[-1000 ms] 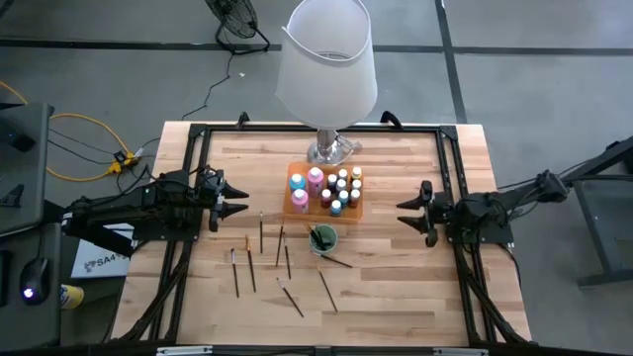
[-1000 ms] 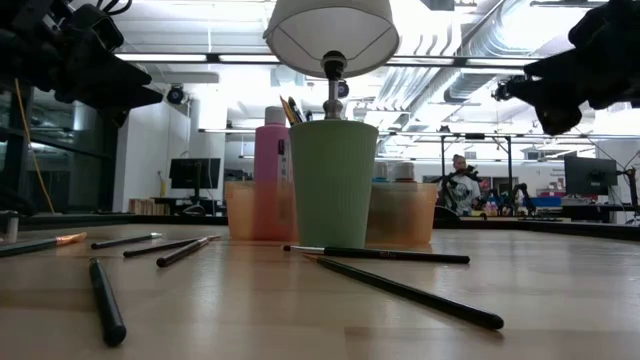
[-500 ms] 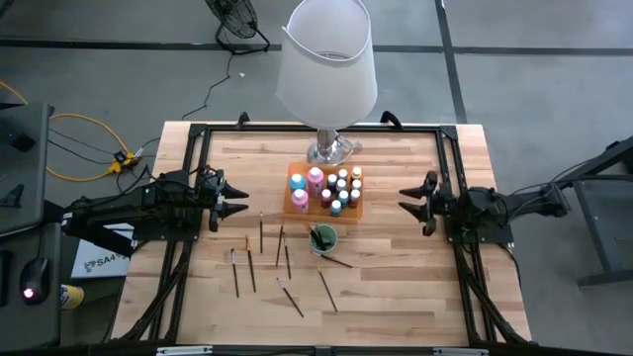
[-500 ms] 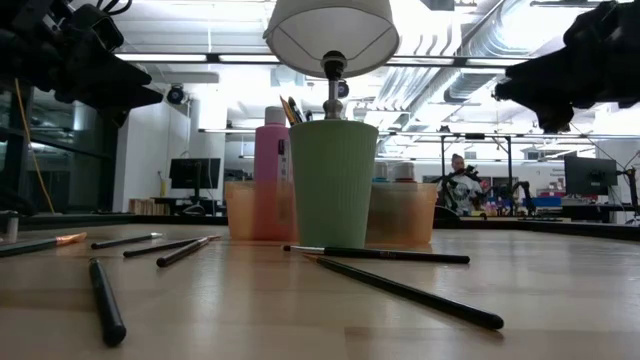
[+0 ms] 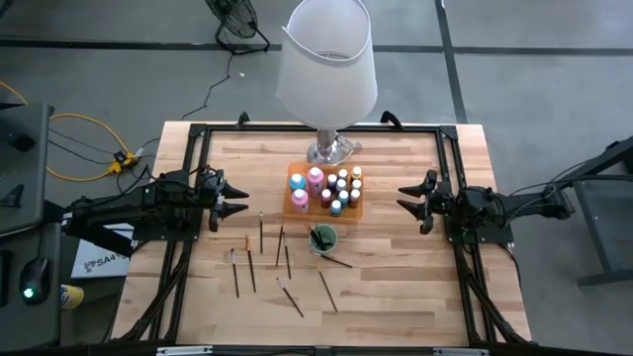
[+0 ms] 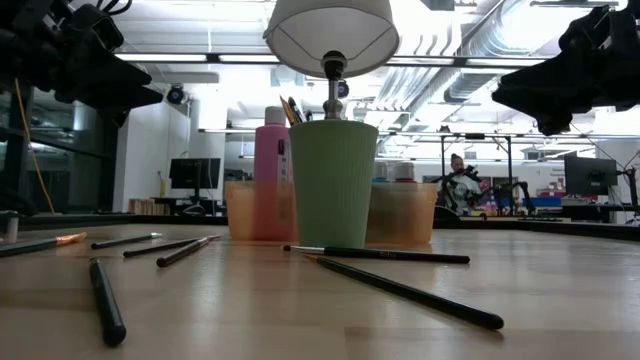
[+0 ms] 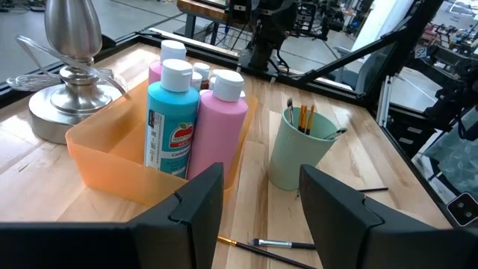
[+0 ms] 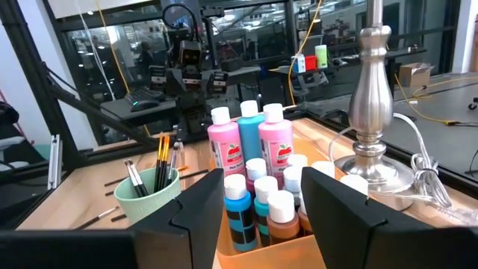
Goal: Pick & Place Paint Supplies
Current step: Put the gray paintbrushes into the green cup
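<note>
Table (image 5: 396, 287): pale wood planks, inside a black frame.
Lamp (image 5: 326, 59): white shade on a shiny metal foot, behind the tray.
Left arm: stretched low from the left edge; left gripper (image 5: 235, 201) above the table, fingers apart, holding nothing.
Right arm: mirrored on the right; right gripper (image 5: 407, 205) fingers apart too, empty.
Tray (image 5: 293, 203): orange translucent plastic at the table's centre, full of bottles (image 5: 341, 190).
Cup (image 5: 323, 238): green, ribbed, just before the tray; the wrist views show brushes inside it.
Brushes (image 5: 287, 262): thin, dark, scattered on the wood near the cup.
</note>
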Robot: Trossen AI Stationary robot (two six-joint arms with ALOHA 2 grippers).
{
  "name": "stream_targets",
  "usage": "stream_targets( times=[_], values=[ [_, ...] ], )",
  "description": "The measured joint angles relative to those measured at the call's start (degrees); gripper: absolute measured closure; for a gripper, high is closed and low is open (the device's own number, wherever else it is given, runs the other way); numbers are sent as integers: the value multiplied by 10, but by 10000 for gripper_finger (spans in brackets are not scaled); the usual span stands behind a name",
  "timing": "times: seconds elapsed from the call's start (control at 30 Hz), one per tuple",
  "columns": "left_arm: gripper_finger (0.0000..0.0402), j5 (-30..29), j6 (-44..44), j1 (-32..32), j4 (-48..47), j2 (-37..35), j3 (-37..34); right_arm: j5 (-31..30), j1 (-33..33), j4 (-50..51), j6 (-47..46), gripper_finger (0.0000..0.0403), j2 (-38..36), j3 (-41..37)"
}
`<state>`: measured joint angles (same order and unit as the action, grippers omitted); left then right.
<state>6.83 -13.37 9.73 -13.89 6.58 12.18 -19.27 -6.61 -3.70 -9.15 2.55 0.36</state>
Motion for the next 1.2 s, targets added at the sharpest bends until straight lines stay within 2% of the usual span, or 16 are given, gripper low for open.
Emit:
stream_targets(
  times=[1.03,1.2],
  values=[
    [229,0,-1,0,8,0,0,-1,0,0,0,229,0,0],
    [229,-11,-42,0,8,0,0,-1,0,0,0,229,0,0]
  ],
)
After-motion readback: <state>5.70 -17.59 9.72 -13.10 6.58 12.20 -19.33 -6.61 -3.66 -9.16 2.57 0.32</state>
